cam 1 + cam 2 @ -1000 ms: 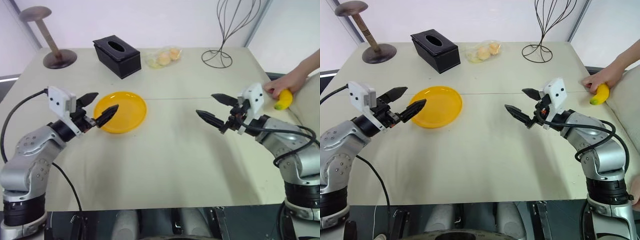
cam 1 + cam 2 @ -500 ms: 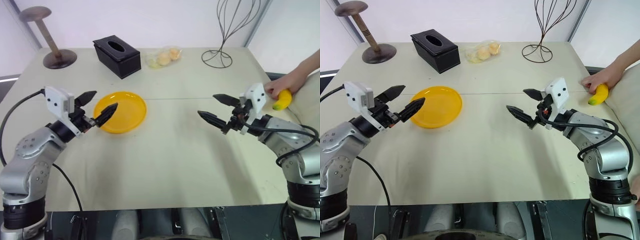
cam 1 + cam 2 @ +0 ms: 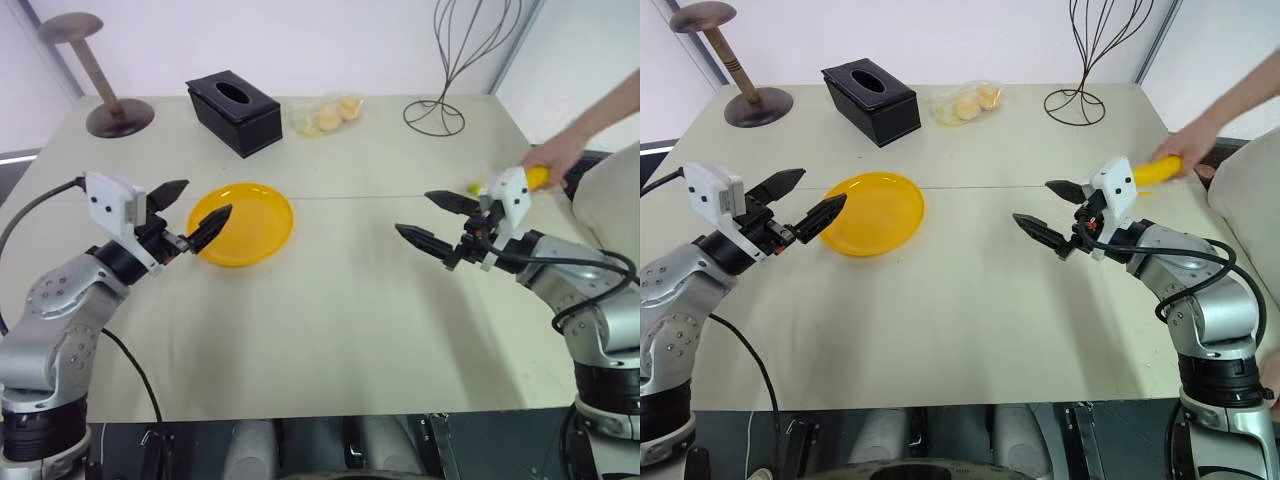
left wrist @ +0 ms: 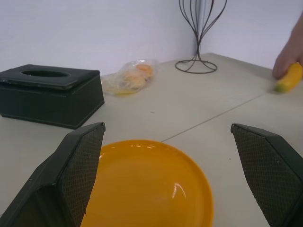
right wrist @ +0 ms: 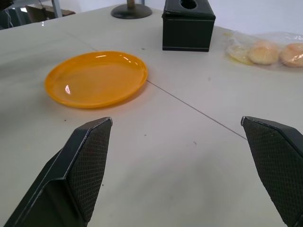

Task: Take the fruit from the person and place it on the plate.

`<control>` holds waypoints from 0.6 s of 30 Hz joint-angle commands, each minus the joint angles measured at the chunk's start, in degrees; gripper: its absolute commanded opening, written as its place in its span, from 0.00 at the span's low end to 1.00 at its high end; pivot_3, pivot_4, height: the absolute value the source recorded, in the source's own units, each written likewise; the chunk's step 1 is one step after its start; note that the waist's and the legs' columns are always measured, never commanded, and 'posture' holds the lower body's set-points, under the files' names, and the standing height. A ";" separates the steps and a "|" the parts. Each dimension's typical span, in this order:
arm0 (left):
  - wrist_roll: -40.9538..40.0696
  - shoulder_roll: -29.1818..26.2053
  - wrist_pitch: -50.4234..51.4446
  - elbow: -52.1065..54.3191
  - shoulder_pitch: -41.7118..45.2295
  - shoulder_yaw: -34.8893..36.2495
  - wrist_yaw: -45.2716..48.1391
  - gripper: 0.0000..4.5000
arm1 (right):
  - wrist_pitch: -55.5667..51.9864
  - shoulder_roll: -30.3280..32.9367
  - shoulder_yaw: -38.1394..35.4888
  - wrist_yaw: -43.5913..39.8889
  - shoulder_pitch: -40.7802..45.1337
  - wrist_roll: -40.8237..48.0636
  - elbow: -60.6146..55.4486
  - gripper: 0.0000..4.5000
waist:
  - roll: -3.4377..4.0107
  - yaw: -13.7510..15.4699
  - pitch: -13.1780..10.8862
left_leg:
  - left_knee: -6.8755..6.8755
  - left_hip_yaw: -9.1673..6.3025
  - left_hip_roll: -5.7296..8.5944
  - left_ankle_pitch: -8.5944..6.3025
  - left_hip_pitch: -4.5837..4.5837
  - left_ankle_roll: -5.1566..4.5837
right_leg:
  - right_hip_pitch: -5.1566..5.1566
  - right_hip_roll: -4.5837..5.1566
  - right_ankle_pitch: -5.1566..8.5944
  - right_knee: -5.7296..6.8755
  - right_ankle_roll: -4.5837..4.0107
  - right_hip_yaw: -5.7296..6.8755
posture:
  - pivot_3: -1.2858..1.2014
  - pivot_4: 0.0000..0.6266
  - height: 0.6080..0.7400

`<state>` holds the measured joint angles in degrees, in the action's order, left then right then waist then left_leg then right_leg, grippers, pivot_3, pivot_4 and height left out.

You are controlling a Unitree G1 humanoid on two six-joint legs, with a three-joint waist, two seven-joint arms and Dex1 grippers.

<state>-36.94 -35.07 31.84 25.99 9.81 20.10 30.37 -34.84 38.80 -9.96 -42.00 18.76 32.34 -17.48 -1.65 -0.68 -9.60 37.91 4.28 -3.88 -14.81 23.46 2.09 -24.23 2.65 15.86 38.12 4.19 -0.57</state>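
A person's hand point(image 3: 1192, 140) reaches in from the far right and holds the yellow banana point(image 3: 1157, 170) above the table. The banana is just behind my right gripper's wrist block. My right gripper point(image 3: 1031, 200) hovers open and empty over the table's right half, pointing toward the middle, away from the banana. The orange-yellow plate point(image 3: 241, 222) lies empty on the left half. My left gripper point(image 3: 210, 197) is open and empty at the plate's near-left rim. In the left wrist view the banana point(image 4: 289, 77) shows far across the table, past the plate point(image 4: 147, 184).
Along the back of the table stand a wooden stand point(image 3: 110, 105), a black tissue box point(image 3: 233, 111), a clear bag of small round fruits point(image 3: 328, 114) and a wire stand point(image 3: 437, 110). A thin seam crosses the beige tabletop point(image 3: 330, 300).
The person's hand has lifted the banana from the table's right edge and carried it up and inward, behind my right gripper. Both grippers stay in place, open.
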 commanded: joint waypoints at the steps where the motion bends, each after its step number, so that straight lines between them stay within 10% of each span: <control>1: -0.75 -0.79 -0.50 1.71 0.30 1.83 -0.30 0.99 | 0.76 0.43 -1.36 -0.26 1.33 0.54 -0.35 1.00 | 0.00 -0.02 0.00 | 0.00 0.00 0.00 0.00 0.00 0.00 | 0.00 0.00 0.00 0.00 0.00 0.00 | 0.52 0.24 1.00; 18: -1.35 -0.71 -0.47 1.96 0.03 2.31 -2.34 0.99 | -2.84 0.62 -3.06 1.48 2.48 3.60 -2.00 1.00 | 0.00 -0.01 0.00 | 0.00 0.00 0.00 0.00 0.00 0.00 | 0.00 0.00 0.00 -0.01 0.00 0.00 | 0.52 0.24 1.00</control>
<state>-38.00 -35.48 32.19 26.02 9.26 21.67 28.11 -36.63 39.39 -10.10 -41.51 19.53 33.54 -17.17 -1.65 -0.69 -9.60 37.90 4.28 -3.88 -14.82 23.47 2.08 -24.23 2.65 15.86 38.11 4.19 -0.57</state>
